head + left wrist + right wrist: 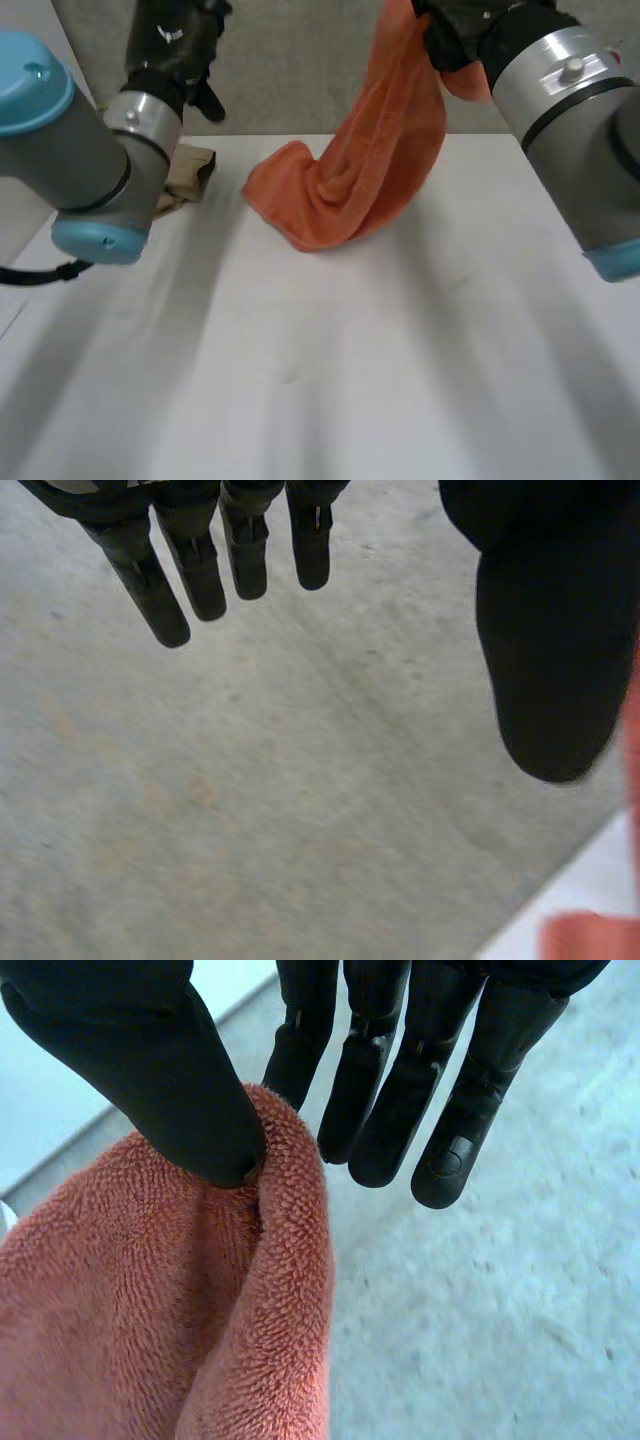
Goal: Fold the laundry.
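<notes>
- Where the right hand (452, 40) is raised over the far side of the white table (300, 360), an orange towel (355, 170) is seen in the head view to be hung from it, with its lower end bunched on the tabletop.
- How it is held is made clear in the right wrist view: a fold at the towel's upper end is pinched between the thumb (165, 1070) and the nearest finger, while the other fingers (455, 1090) are stretched out straight above the grey floor (500, 1320).
- The left hand (175, 45) is shown in the head view lifted beyond the table's far left edge, apart from the towel.
- Its state is given by the left wrist view: fingers and thumb are extended and spread, with nothing grasped, and a scrap of the orange towel is caught beside the thumb.
- A tan cloth (192, 172) is seen crumpled on the table, partly hidden behind the left arm (90, 160).
</notes>
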